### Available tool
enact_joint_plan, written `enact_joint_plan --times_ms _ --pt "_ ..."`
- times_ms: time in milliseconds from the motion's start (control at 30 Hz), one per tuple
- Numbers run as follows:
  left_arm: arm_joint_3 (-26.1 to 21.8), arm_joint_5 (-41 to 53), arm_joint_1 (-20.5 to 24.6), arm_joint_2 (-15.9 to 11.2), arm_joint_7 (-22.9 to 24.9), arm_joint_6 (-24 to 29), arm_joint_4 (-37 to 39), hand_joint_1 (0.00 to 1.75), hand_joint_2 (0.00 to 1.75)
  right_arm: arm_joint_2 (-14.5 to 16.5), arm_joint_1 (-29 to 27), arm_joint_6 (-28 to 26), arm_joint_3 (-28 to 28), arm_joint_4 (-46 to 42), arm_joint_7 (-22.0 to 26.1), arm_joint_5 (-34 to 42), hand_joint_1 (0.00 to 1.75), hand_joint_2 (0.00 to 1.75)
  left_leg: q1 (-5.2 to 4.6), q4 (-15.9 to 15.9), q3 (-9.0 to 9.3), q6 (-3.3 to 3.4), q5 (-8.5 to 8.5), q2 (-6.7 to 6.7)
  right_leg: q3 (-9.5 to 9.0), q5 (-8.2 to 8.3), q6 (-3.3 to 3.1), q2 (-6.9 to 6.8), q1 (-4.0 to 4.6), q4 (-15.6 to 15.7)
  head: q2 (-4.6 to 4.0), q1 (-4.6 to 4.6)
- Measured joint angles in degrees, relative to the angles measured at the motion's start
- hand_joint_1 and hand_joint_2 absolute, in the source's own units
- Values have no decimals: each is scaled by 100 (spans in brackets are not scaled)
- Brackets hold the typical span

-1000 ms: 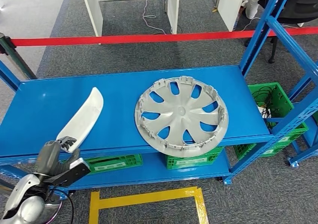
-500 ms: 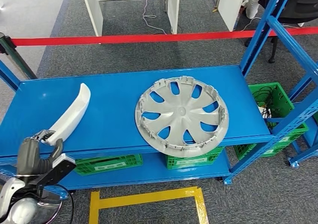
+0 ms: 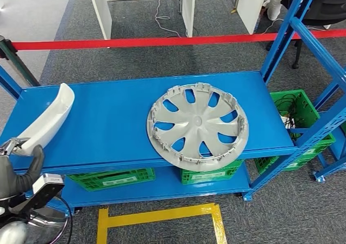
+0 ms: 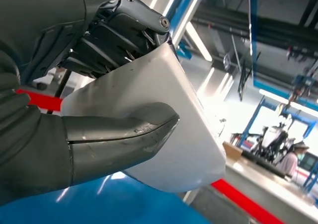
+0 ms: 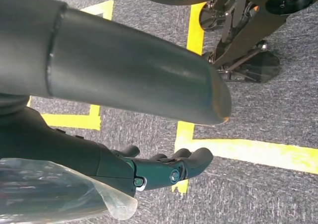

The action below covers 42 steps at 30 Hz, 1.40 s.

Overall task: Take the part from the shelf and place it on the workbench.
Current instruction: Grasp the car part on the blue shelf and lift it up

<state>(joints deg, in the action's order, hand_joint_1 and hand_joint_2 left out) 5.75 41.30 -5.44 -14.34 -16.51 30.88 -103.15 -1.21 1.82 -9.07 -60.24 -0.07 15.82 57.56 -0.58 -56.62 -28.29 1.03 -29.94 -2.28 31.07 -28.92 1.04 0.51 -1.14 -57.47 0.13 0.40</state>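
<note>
Since a second ago, we see the left hand (image 3: 16, 173) has carried the white curved part (image 3: 47, 119) away from the middle of the blue shelf (image 3: 118, 119) toward nine o'clock, so the part now sits over the shelf's left end, its upturned far tip near the rear corner, while the silver hubcap (image 3: 198, 126) has stayed put. From the head, we find the left hand at about eight o'clock of the picture, its grey thumb curled over the near end of the part, which slants up and away toward one o'clock from the hand. We see the hubcap lying on the right half of the shelf, slightly past its front edge at six o'clock, well apart from the part. Green crates (image 3: 118, 177) stand on the lower level beneath, another green crate (image 3: 300, 111) sits at three o'clock beyond the blue upright, a red barrier tape (image 3: 171, 40) runs across at twelve o'clock, and yellow floor tape (image 3: 163, 217) marks the carpet at six o'clock. From the left wrist, we see the thick thumb (image 4: 119, 139) pressed across one face of the part (image 4: 187, 154) and the darker fingers (image 4: 123, 30) clamped on the opposite face, so this hand grips the part firmly. From the right wrist, we see the right hand (image 5: 157, 167) hanging over grey carpet and yellow tape (image 5: 255, 152), its dark fingers loosely extended, holding nothing.
</note>
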Motion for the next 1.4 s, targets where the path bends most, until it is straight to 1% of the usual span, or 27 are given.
enact_joint_plan --times_ms 167,300,467,833,967,1200,1300,1400 --pt "-68 91 -116 0 -141 126 -206 175 175 25 -13 4 4 0 -55 36 0 0 0 0 0 0 0 0 0 0 0 0 0 0 0 0" --pt "-115 381 -161 -3 -268 417 -324 175 175 39 -26 11 6 0 -58 39 0 0 0 0 0 0 0 0 -1 0 0 0 0 0 0 -1" --pt "-134 756 -162 -3 -211 650 -405 175 175 48 -25 20 7 0 -64 54 0 0 0 0 0 0 0 0 -1 0 0 0 0 0 0 0" --pt "-132 767 -154 -4 -105 694 -408 175 175 63 -24 19 11 0 -65 92 0 0 0 0 1 0 0 0 0 0 0 0 0 0 0 1" --pt "-115 680 -90 -4 37 590 -408 175 175 81 -21 11 16 0 -64 129 0 0 0 0 1 0 0 0 1 0 0 0 0 0 0 1" --pt "-70 744 6 -45 145 461 -408 175 175 101 -19 25 21 0 -47 162 0 0 0 -1 1 0 0 1 1 0 0 1 0 0 0 0" --pt "-40 765 42 -75 230 381 -408 175 175 126 -18 32 24 0 -39 194 0 0 -12 -45 -11 28 -16 1 1 16 33 6 -22 18 0 -4" --pt "-8 802 75 -120 307 327 -408 175 175 155 -16 43 33 0 -29 226 0 0 -17 -43 -21 76 5 3 -6 53 90 12 -25 42 1 -4"
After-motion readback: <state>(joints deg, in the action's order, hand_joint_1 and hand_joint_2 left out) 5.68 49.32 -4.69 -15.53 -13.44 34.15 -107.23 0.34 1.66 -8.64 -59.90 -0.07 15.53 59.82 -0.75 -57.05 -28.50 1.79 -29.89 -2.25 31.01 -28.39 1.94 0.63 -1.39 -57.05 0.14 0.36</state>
